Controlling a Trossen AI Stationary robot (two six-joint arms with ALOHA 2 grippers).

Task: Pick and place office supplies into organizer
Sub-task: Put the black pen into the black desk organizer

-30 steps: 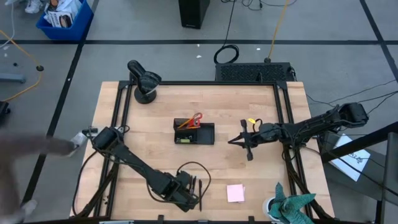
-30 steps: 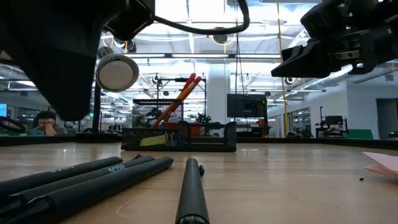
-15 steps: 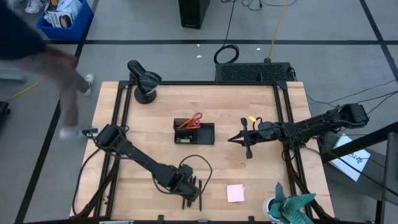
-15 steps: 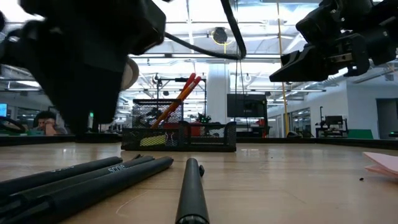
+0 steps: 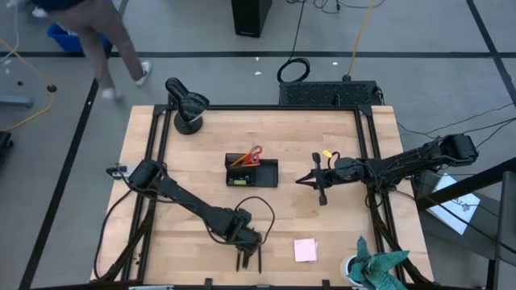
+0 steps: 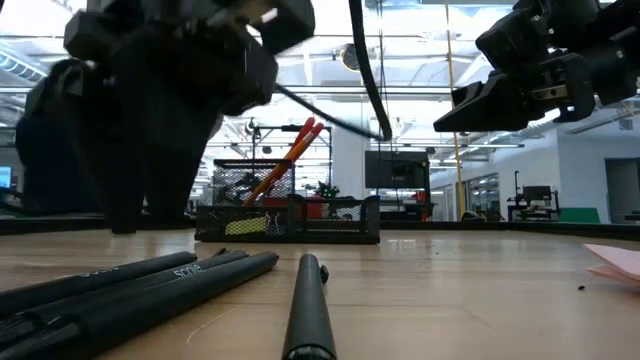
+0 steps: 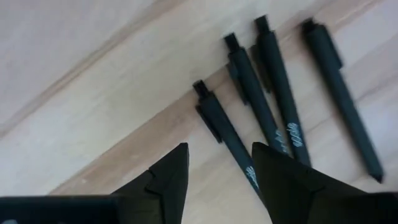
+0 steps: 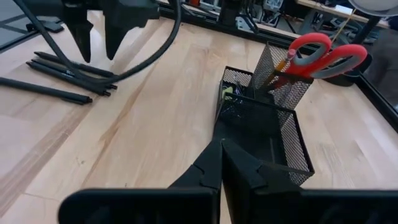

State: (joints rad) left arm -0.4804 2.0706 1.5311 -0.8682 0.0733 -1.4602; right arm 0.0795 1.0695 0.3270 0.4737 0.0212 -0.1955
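We see the left gripper, jaws apart, above the black pens near the surface's front edge; right gripper jaws together.

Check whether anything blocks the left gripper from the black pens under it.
Nothing visible does. The left gripper hangs open right above the four black pens, which lie on bare table with only air between.

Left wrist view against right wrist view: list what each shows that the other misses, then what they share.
Only the left wrist view: the view of the left gripper from behind.

Only the right wrist view: the organizer, with red-handled scissors and orange pencil standing in its cup, and the shut right gripper.

Both: the left gripper, open and empty, and the black pens lying on the wooden table.
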